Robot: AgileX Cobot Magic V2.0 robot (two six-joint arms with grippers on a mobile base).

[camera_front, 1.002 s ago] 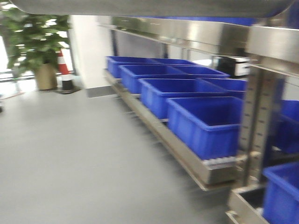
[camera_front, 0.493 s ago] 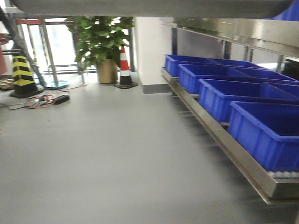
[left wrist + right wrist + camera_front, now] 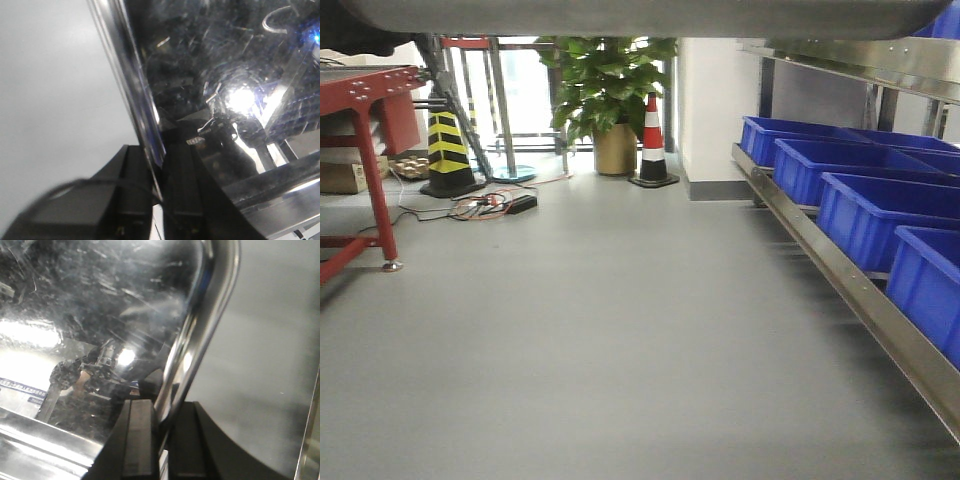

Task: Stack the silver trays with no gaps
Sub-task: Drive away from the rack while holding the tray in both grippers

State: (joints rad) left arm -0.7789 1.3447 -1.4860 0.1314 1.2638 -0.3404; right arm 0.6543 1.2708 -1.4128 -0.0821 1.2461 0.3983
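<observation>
Stainless steel fills both wrist views: the silver tray [image 3: 225,75] is up in the air between your two arms, not resting on anything. Your left pincer [image 3: 157,167] is closed down to a narrow slit with the tray's rolled rim clamped between its black fingers. Your right pincer [image 3: 161,422] is pinched onto the opposite rim in the same way. The grey band across the top of the front view is probably the tray's underside.

What has changed is where you are facing. A second ago the rack of blue bins [image 3: 865,215] filled the right part of the front view. Now it has slid to the right edge and more open floor [image 3: 620,340] lies to the left of the rack. A red table [image 3: 365,95] has come into view well to the left of the rack, with a traffic cone [image 3: 653,145] and a potted plant [image 3: 610,95] just past the rack's far end.

So the base is turning away from the rack with the tray in hand. No second tray shows anywhere yet, so the stacking itself is not begun. Keep both grips firm through the turn.
</observation>
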